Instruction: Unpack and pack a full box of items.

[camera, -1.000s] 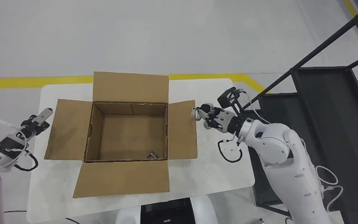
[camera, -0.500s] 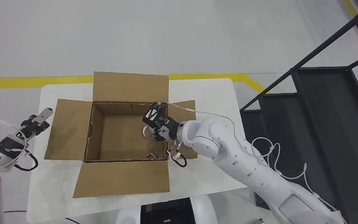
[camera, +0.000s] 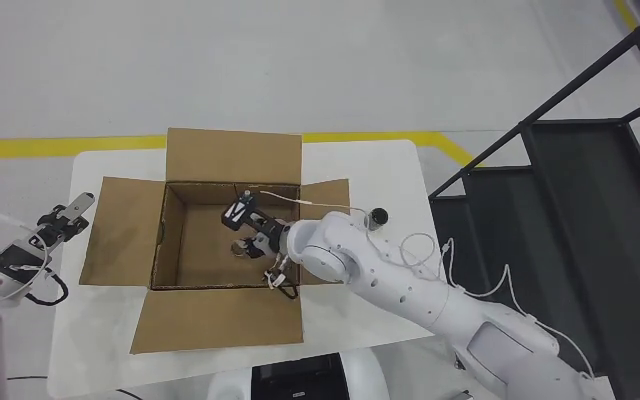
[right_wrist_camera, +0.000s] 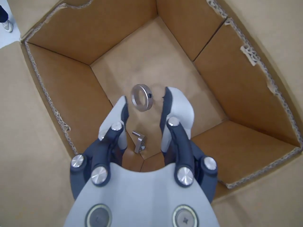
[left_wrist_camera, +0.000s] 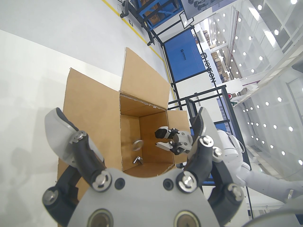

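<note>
An open cardboard box (camera: 232,160) stands on the white table (camera: 400,170). My right gripper (camera: 243,230) is inside the box opening, open, fingers slanting toward the left side of the box. A silver metal ring (right_wrist_camera: 141,97) is falling, tilted, just beyond its fingertips (right_wrist_camera: 176,105), touching neither, with its shadow on the box floor. The ring (left_wrist_camera: 138,144) also appears in the left wrist view, beside the right gripper (left_wrist_camera: 163,139). A small metal bracket (right_wrist_camera: 139,142) lies in a corner of the box floor. My left gripper (camera: 72,212) is open by the left flap (left_wrist_camera: 92,100), holding nothing.
The box's four flaps are folded outward over the table. A black metal rack (camera: 590,180) stands to the right of the table. A yellow floor line (camera: 60,146) runs behind the table.
The right arm swung from the table right of the box to over its inside, carrying the ring. Its gripper has opened and the ring is free. The left arm has not moved.
</note>
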You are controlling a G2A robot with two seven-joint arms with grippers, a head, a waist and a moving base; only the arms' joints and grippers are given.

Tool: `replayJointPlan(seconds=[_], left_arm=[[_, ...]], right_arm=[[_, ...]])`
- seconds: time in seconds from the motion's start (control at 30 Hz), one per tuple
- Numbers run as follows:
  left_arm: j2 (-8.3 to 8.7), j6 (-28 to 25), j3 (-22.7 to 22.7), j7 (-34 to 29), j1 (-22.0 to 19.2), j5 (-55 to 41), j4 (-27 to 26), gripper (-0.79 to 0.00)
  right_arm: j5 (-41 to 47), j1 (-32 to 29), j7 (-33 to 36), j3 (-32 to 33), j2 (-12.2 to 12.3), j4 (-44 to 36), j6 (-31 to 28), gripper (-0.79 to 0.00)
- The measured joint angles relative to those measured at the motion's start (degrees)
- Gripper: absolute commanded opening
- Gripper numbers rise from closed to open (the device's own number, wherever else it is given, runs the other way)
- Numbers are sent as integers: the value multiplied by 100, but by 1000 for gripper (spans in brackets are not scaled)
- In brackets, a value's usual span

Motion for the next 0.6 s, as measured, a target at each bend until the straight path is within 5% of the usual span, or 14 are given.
replayJointPlan(seconds=[0.23, 0.43, 0.6], left_arm=[[0, 0, 0, 0, 0, 0, 0, 0], [0, 0, 0, 0, 0, 0, 0, 0], [0, 0, 0, 0, 0, 0, 0, 0]], right_arm=[[605, -905, -32, 1279, 434, -937, -1102, 0], [1293, -2465, 0, 3344, 936, -1970, -2207, 0], [1574, -3521, -311, 4895, 1137, -2329, -2436, 0]])
